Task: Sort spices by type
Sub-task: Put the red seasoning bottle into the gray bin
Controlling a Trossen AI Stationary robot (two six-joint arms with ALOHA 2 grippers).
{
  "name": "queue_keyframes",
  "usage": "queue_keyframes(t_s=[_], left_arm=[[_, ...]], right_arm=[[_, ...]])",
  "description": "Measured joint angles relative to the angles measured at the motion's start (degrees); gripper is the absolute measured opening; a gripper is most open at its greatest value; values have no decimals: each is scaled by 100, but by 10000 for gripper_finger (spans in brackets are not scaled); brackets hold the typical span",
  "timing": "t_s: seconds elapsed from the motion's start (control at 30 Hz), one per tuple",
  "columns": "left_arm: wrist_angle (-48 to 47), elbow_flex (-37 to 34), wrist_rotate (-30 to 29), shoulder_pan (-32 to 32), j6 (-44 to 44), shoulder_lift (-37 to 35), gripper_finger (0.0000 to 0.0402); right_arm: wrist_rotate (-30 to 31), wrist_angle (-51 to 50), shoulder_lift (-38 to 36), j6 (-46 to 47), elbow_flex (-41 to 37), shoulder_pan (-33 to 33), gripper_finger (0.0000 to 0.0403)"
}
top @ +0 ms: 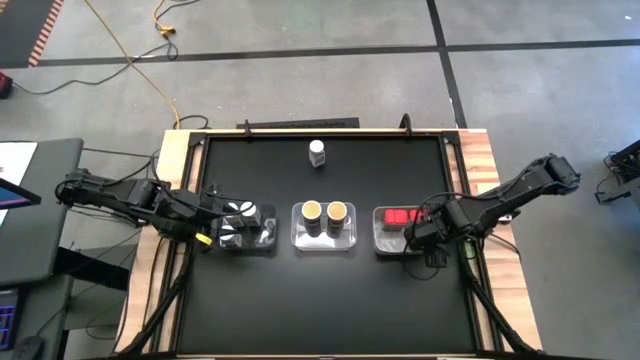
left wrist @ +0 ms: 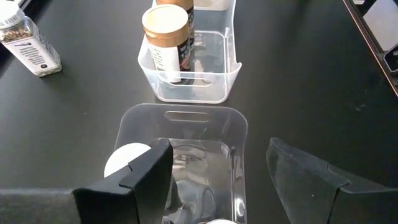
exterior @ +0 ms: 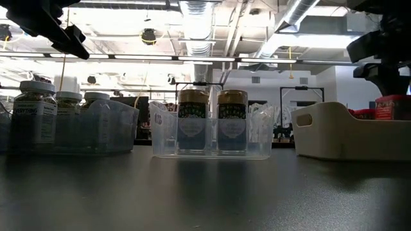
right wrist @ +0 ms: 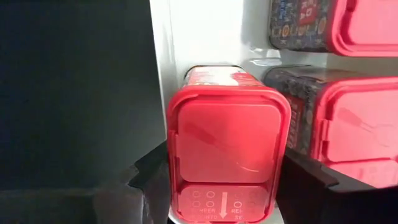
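The right pincer point(right wrist: 221, 186) was pinching a red-lidded spice tin point(right wrist: 227, 155) inside the white bin point(top: 384, 240) at the bench's point(top: 320, 310) right, beside two more red tins point(right wrist: 348, 124). The left pincer point(left wrist: 217, 180) hung spread and empty over the left clear tray point(left wrist: 186, 121), where white-capped jars point(top: 243, 210) sat. Two tan-topped jars point(top: 324, 212) stood upright in the middle tray point(top: 324, 240). Farther back, one white-capped jar point(top: 317, 152) stood alone on the bench.
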Motion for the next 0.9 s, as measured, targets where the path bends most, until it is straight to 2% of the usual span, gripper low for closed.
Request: queue_keyframes(t_s=[0.33,0.9], left_arm=[[0,0,-57,0,0,0,249],[-9,0,-79,0,0,-1,249]], right_arm=[[-3,60,6,-325,-13,-95,245],[1,68,6,-325,-16,-90,245]])
